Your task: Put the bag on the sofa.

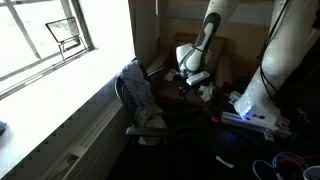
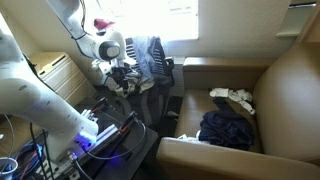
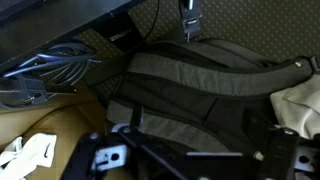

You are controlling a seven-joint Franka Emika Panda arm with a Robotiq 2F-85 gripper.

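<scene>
- My gripper [image 3: 190, 158] has its jaws spread wide, one at each lower corner of the wrist view, with nothing between them.
- The bag [image 3: 200, 90] fills the middle of the wrist view, right under me. Its padded straps [image 3: 215, 70] arch across it from left to right.
- It is not on the sofa [image 2: 290, 85], which sits at the right of an exterior view, well apart from me.
- In one exterior view the spot beneath me is too dark to pick the bag out.
- I judge it soft and floppy, so it will sag, fold and perhaps swing once lifted. I cannot tell its weight, but it lies slack, so it is probably not full.
- The best hold, I think, is across one strap. It is thick enough to clamp and stands proud of the body.
- Around the bag are cables [image 3: 50, 75] at the left, a white sock [image 3: 30, 155] at the lower left and pale cloth [image 3: 300, 100] at the right edge. The cables could snag.
- The room is tight: a chair [image 2: 150, 55] draped in cloth stands near me, under the window.
- The sofa seat holds a dark heap [image 2: 225, 130] and a white thing [image 2: 235, 98], so there is little room to set the bag down.
</scene>
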